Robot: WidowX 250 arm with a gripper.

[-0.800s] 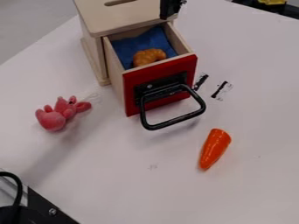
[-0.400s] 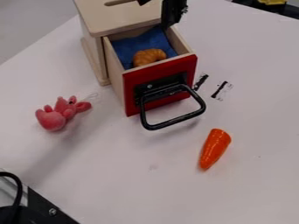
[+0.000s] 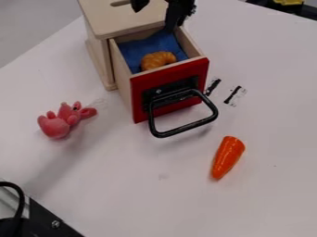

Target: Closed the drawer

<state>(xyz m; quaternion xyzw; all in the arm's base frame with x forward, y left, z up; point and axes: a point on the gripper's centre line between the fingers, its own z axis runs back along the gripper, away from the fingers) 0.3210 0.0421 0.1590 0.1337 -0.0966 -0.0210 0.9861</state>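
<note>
Ok, drwr (image 3: 168,76) open w/ croissant (image 3: 158,60)

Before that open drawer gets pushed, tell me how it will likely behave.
The drawer looks stiff, with straight wooden sides and a flat front, so it should hardly flex. Seated in the wooden cabinet, it will probably slide rather than tip. The croissant inside may shift if jolted.

drawer (image 3: 142,99) jutting, gap between handle (image 3: 187,127) and carrot (image 3: 227,156)

A box-shaped, pale wooden drawer (image 3: 168,79) with a red front and a black looped handle (image 3: 186,128) is seen open and upright near the tabletop's far left edge, its front angled toward the camera.
</note>
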